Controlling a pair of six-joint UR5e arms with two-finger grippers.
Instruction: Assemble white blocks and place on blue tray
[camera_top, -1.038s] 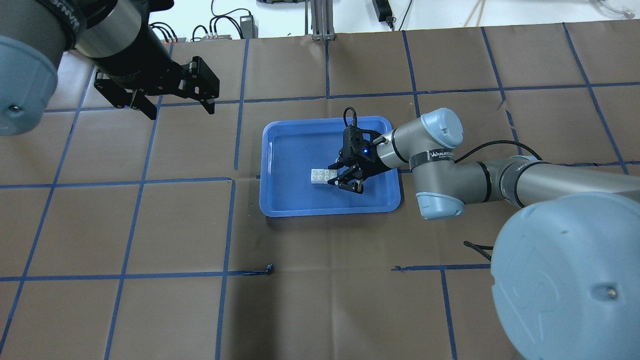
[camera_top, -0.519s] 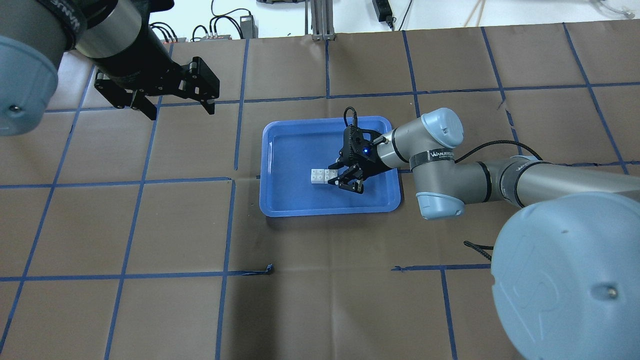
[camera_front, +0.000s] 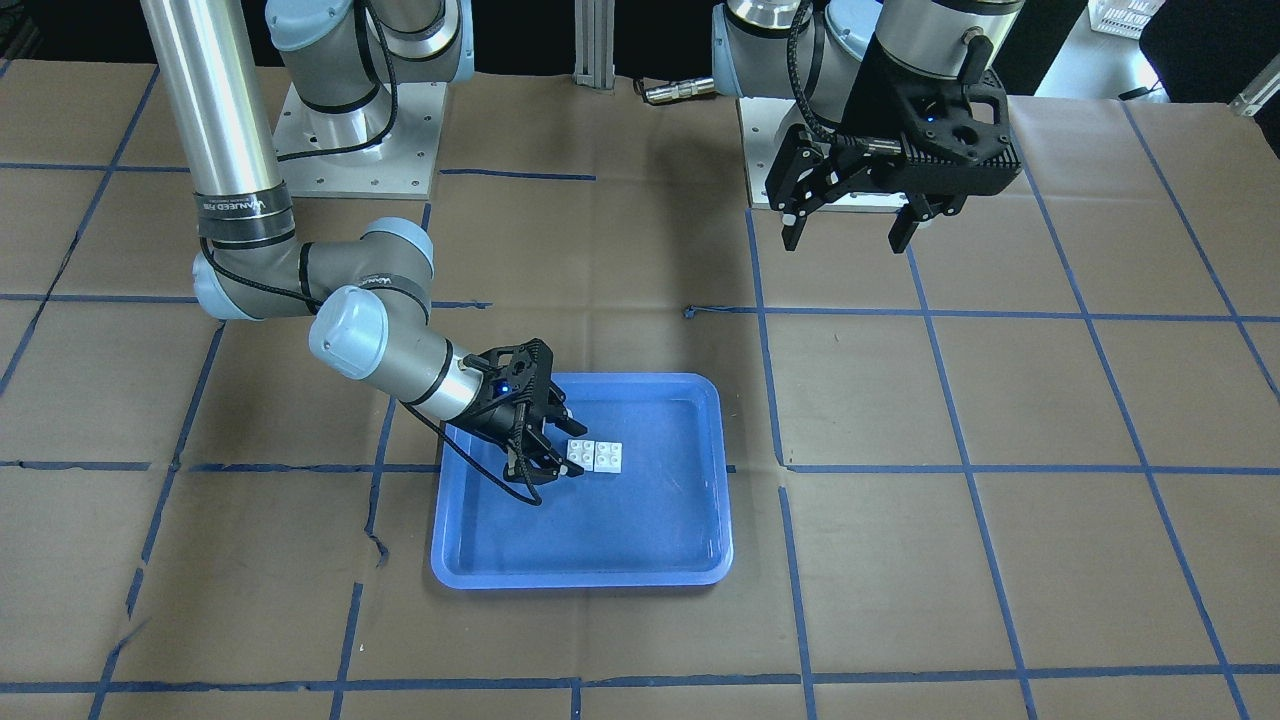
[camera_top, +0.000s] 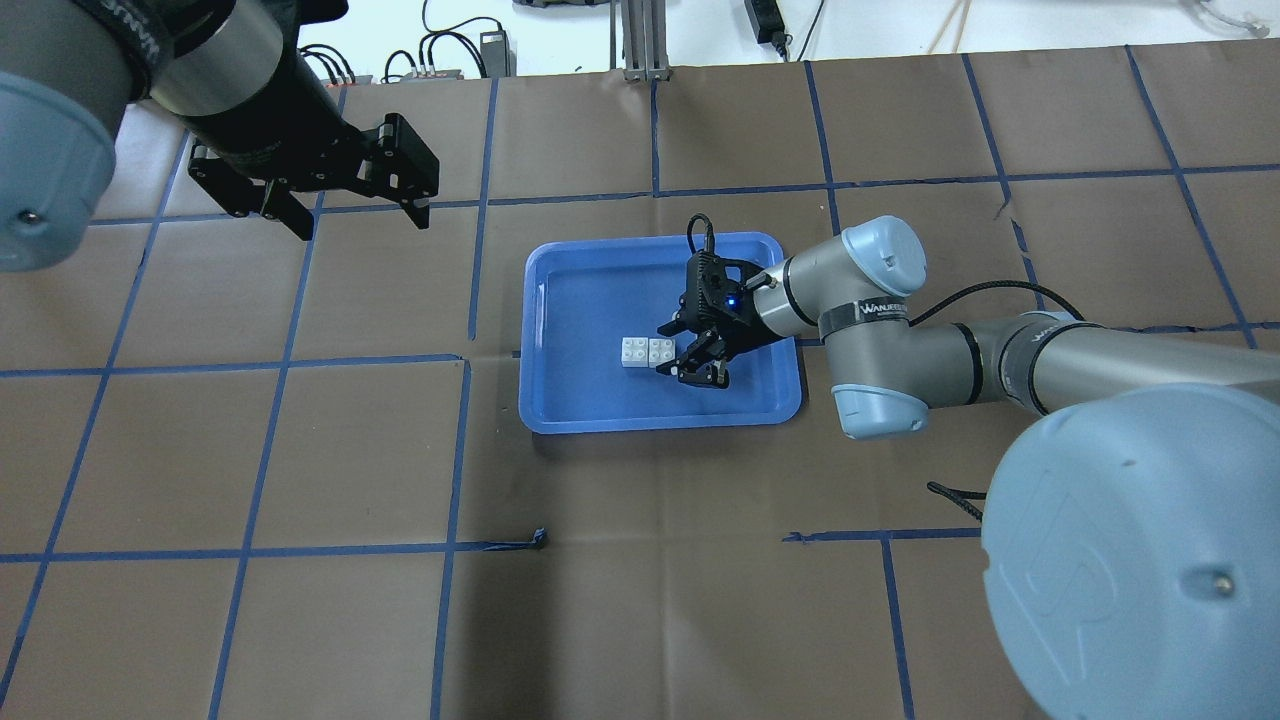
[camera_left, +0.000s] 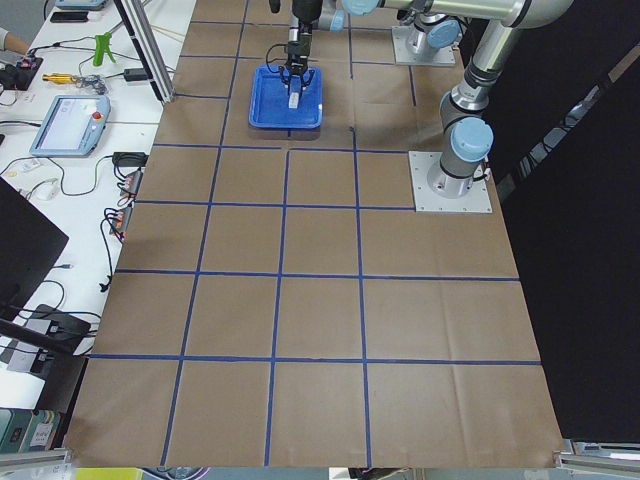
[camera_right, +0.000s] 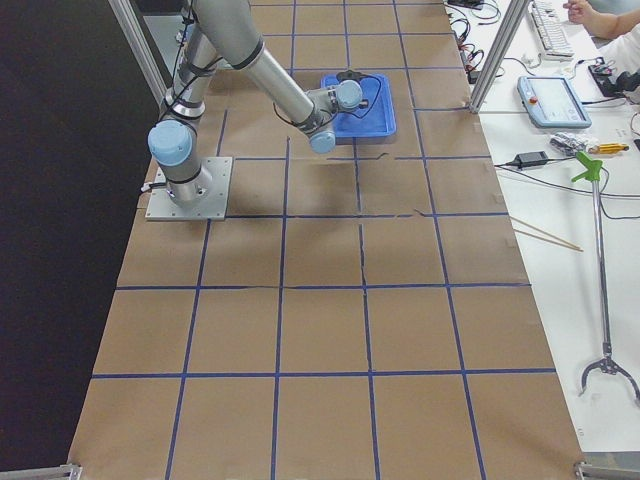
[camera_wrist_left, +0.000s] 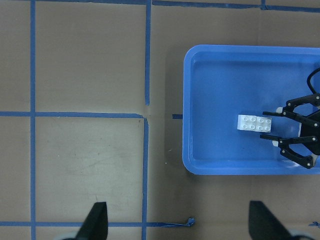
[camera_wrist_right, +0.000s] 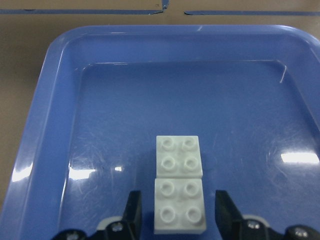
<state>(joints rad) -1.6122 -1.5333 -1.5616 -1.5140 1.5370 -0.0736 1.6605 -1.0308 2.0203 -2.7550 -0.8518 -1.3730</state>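
Two white blocks (camera_top: 645, 352) lie side by side, touching, on the floor of the blue tray (camera_top: 580, 320). They also show in the front view (camera_front: 595, 455) and the left wrist view (camera_wrist_left: 255, 123). My right gripper (camera_top: 672, 350) is open, low in the tray. In the right wrist view its fingers (camera_wrist_right: 132, 210) stand on either side of the nearer block (camera_wrist_right: 179, 207) with small gaps, and the farther block (camera_wrist_right: 179, 156) lies beyond. My left gripper (camera_top: 360, 222) is open and empty, high above the table at the far left, away from the tray.
The tray (camera_front: 620, 530) sits on brown paper marked with blue tape lines (camera_top: 470, 290). Its raised rim (camera_wrist_right: 55, 130) surrounds the blocks. A black cable (camera_top: 955, 500) lies beside my right arm. Operator desks with tools (camera_right: 590, 160) line the table's far side.
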